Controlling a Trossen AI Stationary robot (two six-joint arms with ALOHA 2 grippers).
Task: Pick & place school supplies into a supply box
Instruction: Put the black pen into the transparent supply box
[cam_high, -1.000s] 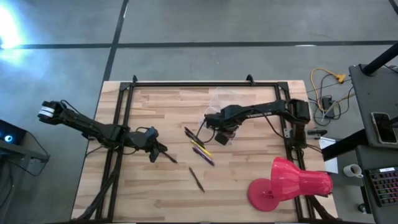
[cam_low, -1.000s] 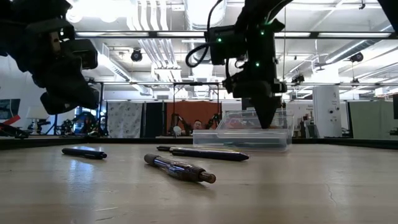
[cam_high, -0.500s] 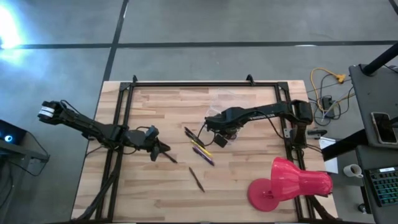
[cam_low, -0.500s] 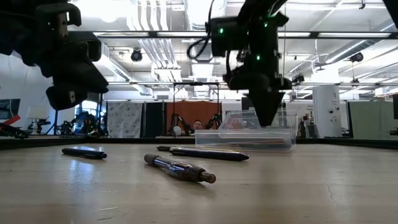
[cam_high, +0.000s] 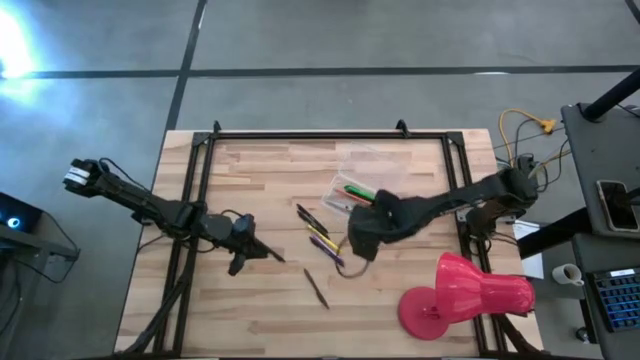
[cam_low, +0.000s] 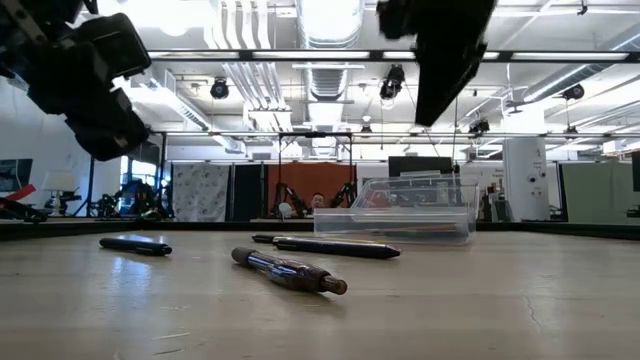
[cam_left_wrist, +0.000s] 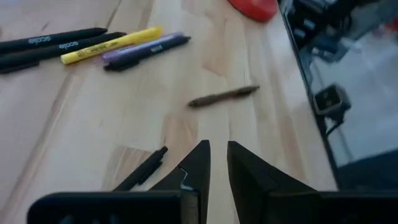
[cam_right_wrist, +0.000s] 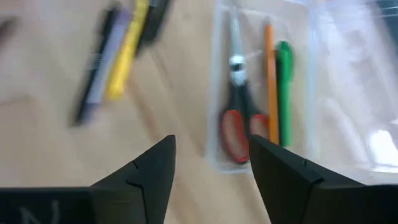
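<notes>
The clear supply box (cam_high: 352, 190) stands right of the table's middle. In it lie red-handled scissors (cam_right_wrist: 239, 121), an orange pencil (cam_right_wrist: 270, 74) and a green pen (cam_right_wrist: 284, 87). My right gripper (cam_right_wrist: 211, 165) hangs open and empty above the table, just near of the box (cam_right_wrist: 261, 93). Dark, yellow (cam_right_wrist: 127, 59) and purple (cam_right_wrist: 99, 81) pens lie flat beside the box. My left gripper (cam_left_wrist: 217, 165) hovers left of centre, its fingers a narrow gap apart. A dark pen (cam_left_wrist: 140, 173) lies beside it and a brown one (cam_left_wrist: 224, 96) beyond it.
A large pink-red lamp-shaped object (cam_high: 465, 292) lies at the near right corner. A dark frame (cam_high: 200, 200) runs along the table's left, far and right sides. Cables (cam_high: 525, 140) lie off the right edge. Bare wood spans the near left part.
My right gripper has risen out of the supply box and drawn back toward the table's near edge, uncovering the green pen and scissors inside. My left gripper has shifted a little toward the near edge.
</notes>
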